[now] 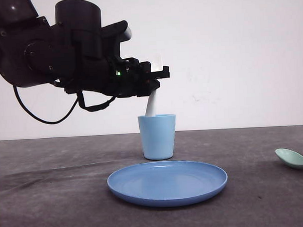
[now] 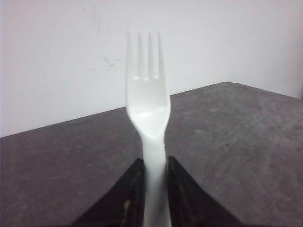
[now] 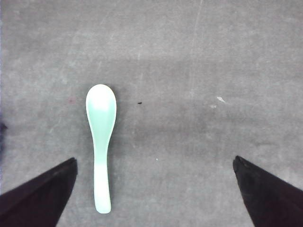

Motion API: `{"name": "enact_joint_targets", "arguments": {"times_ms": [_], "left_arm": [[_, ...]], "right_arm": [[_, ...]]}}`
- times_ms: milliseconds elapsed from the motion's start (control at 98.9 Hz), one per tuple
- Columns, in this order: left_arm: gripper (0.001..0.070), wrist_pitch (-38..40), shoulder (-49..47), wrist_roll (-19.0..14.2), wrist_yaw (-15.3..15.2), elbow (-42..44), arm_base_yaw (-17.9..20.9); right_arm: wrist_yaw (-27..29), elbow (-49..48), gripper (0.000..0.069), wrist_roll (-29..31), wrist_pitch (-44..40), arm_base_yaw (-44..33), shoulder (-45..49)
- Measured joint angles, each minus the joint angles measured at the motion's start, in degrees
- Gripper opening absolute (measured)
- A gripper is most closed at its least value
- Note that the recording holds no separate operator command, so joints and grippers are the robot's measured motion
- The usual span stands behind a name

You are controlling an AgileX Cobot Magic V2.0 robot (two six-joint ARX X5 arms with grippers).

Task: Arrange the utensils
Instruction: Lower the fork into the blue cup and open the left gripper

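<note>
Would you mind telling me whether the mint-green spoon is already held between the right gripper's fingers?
No, the mint-green spoon lies flat on the table, untouched between the wide-open fingers of the right gripper.

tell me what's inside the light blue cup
The white fork, held by the left hand, slants handle-first into the cup. The cup's opaque wall hides how deep the handle goes and whether anything else is inside.

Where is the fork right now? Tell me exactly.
In the front view the fork hangs with its handle end inside the light blue cup, pinched in the left gripper behind the plate.
</note>
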Motion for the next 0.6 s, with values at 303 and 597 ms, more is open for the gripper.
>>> {"name": "enact_joint_targets", "arguments": {"times_ms": [303, 597], "left_arm": [[0.0047, -3.39, 0.61, 0.13, 1.51, 0.11, 0.0], [0.005, -5.25, 0.61, 0.13, 1.68, 0.11, 0.0]], "right_arm": [[0.0, 0.02, 0.0665, 0.0, 0.0, 0.0, 0.0], [0.0, 0.0, 0.0665, 0.0, 0.0, 0.0, 0.0]]}}
